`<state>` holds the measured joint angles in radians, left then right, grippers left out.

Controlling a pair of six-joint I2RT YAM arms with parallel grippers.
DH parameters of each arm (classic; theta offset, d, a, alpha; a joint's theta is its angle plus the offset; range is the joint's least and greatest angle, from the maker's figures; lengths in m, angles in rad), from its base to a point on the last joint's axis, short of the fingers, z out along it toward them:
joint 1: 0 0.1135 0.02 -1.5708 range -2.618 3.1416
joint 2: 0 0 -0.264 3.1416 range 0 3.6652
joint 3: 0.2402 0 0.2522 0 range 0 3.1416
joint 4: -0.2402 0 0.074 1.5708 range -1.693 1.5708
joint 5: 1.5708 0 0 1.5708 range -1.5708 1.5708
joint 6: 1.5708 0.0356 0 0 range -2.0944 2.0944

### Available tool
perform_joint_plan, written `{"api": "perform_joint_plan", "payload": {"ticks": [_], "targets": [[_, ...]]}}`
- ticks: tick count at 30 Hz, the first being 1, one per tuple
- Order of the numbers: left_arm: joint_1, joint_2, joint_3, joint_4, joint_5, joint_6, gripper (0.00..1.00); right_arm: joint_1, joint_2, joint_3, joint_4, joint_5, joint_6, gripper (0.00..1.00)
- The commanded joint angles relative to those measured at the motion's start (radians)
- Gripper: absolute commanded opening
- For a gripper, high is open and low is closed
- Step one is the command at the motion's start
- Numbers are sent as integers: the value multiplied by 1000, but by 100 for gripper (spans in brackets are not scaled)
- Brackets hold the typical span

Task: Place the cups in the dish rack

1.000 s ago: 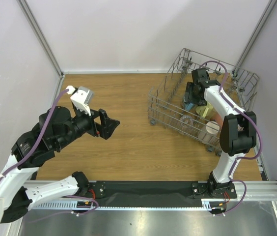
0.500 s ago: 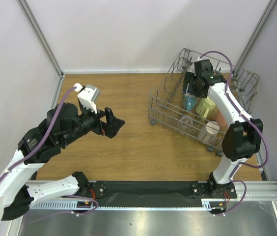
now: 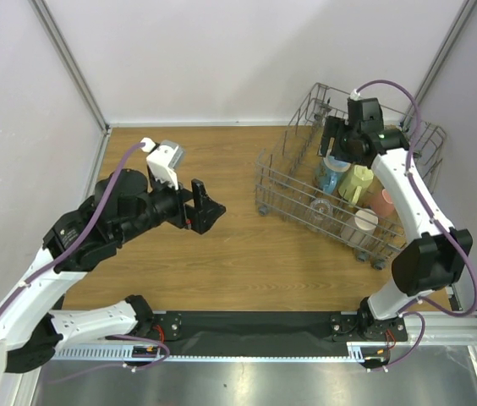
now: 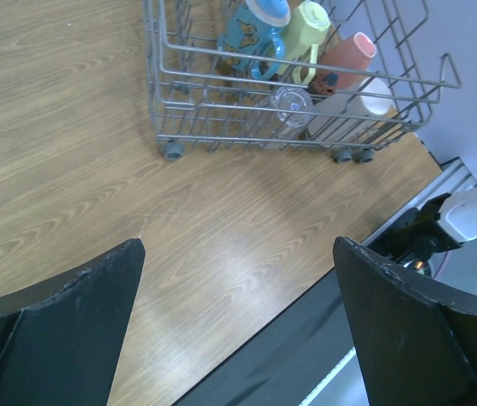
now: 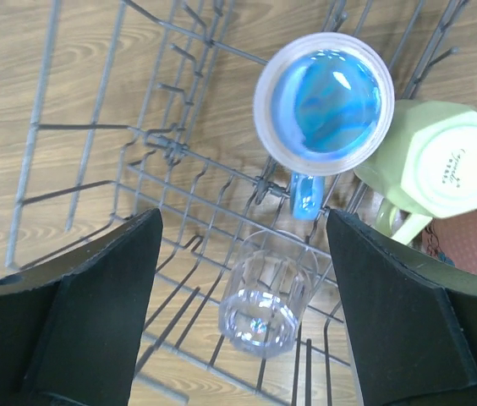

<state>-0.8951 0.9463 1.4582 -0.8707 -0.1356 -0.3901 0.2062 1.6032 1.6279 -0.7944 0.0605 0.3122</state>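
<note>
The grey wire dish rack (image 3: 293, 188) stands at the right of the wooden table. In it are the blue tumbler (image 3: 333, 173), the pale yellow mug (image 3: 355, 183), the salmon-pink mug (image 3: 381, 200), the beige cup (image 3: 365, 222) and the clear glass (image 3: 322, 208). My right gripper (image 3: 337, 145) hangs open and empty above the rack. In the right wrist view, the right gripper (image 5: 243, 218) is over the upturned tumbler (image 5: 323, 101), the glass (image 5: 268, 292) and the yellow mug (image 5: 446, 165). My left gripper (image 3: 209, 207) is open and empty over bare table, left of the rack (image 4: 213, 142).
White walls and slanted metal posts close in the table at the back and sides. The black mat and metal rail (image 3: 255, 326) with the arm bases run along the near edge. The rack's small wheels (image 4: 171, 150) rest on the wood.
My right gripper has risen up and back out of the rack, away from the blue tumbler, which stays in the rack. My left arm has shifted a little to the right.
</note>
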Motion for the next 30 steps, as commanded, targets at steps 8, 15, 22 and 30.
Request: {"api": "perform_joint_plan", "payload": {"ticks": [8,15,22,30], "targets": [[21,28,8,105,79,-137,100,-33,-210,0,-55,-51,-25,88],[44,-20,-123,235,128,-309,100,-39,-371,-100,-77,-131,44,92],[53,-130,-415,493,201,-481,100,-37,-577,-308,-71,-232,148,96],[55,-138,-574,827,218,-607,100,-31,-750,-431,-109,-274,218,100]]}}
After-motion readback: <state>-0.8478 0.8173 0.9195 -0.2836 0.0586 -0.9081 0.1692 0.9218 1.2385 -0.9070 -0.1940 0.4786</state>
